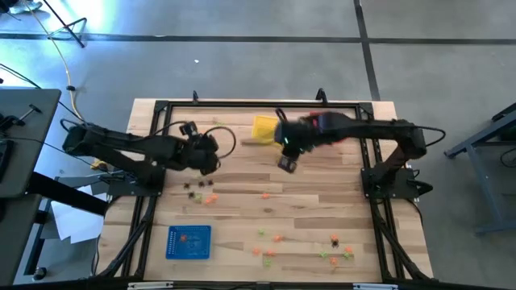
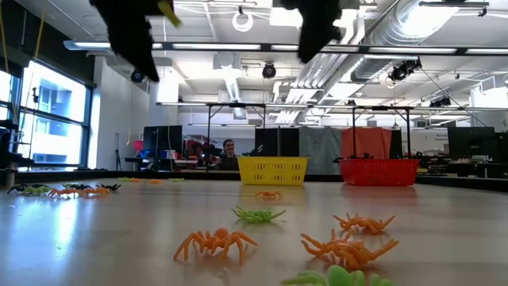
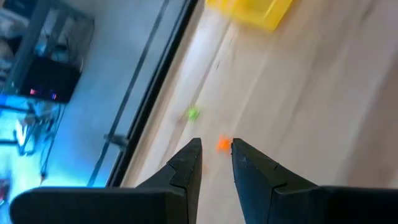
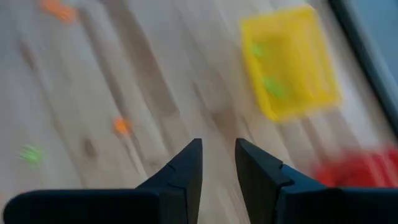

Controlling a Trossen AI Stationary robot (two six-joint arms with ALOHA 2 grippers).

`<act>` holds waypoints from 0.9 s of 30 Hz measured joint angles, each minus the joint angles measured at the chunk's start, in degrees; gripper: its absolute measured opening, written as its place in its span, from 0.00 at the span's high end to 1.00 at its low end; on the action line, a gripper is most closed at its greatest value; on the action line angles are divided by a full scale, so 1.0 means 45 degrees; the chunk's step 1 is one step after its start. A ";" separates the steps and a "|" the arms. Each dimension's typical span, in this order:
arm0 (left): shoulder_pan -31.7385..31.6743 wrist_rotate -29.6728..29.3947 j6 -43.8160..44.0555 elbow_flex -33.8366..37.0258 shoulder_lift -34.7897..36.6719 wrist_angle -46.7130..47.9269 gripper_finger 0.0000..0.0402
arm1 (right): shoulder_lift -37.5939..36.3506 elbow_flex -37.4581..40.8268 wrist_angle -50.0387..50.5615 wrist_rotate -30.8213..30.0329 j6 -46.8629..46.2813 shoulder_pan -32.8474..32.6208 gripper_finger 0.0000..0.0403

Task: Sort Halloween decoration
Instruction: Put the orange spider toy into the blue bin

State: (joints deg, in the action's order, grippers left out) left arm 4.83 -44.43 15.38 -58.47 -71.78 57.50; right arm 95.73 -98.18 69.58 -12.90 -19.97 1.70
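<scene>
Here, my right claw [image 1: 287, 163] hovers slightly parted and empty beside the yellow basket [image 1: 264, 129], which holds green pieces; most Halloween trinkets [image 1: 266, 251] lie unsorted on the near bench [image 1: 242, 221].

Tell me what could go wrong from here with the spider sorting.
1. The right gripper is open and empty above bare wood beside the yellow basket; if it just let go of a trinket, that may have missed.
2. Spiders near the blue tray lie clustered, like the black spiders, so one pinch may take two colours.
3. The left gripper sits close to the right arm, so they might collide.
</scene>
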 joint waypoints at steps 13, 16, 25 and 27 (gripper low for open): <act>-0.5094 0.3732 -0.3173 0.2223 -0.0004 -0.3179 0.82 | -0.0216 0.0230 0.4521 -0.2603 -0.7559 -0.4813 0.79; -0.5276 0.4218 -0.2576 0.2218 -0.0007 -0.3597 0.82 | -0.0171 0.0353 0.4535 -0.2715 -0.8161 -0.5371 0.79; -0.5355 0.2263 -0.2181 0.2209 -0.0066 -0.4118 0.82 | -0.0177 0.0353 0.4531 -0.3209 -0.8566 -0.5835 0.79; -0.5533 0.2890 -0.2341 0.2209 -0.0066 -0.4148 0.82 | -0.0177 0.0353 0.4536 -0.3235 -0.8563 -0.5835 0.79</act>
State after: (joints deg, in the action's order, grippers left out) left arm -20.07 -31.42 4.85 -48.53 -72.07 38.83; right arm 94.94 -96.60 90.00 -27.46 -58.51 -24.56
